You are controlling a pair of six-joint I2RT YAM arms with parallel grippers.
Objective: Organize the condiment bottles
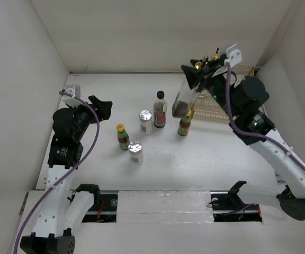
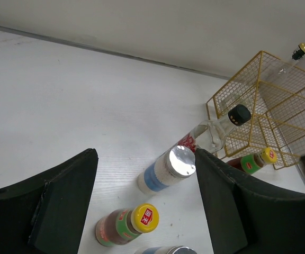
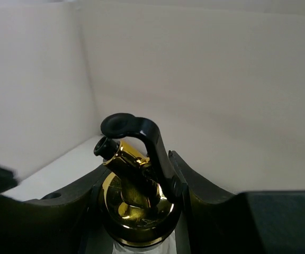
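Right hand (image 1: 198,73) clamped on gold-spouted bottle (image 1: 183,99), near yellow basket (image 1: 218,110). Left hand (image 1: 100,106) wide open, empty.

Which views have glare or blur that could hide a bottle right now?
Top external: the clear bottle in the right gripper looks smeared. Left wrist: glare whitens one jar's silver lid. Right wrist: the gold spout is sharp, with bright reflections.

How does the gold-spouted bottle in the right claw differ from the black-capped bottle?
The gold-spouted bottle looks clear; the black-capped bottle looks clear too, with a red label. The gold-spouted bottle is gripped near its neck by the right claw; the black-capped bottle stands upright and ungripped on the table. Both are tall, narrow-necked bottles.
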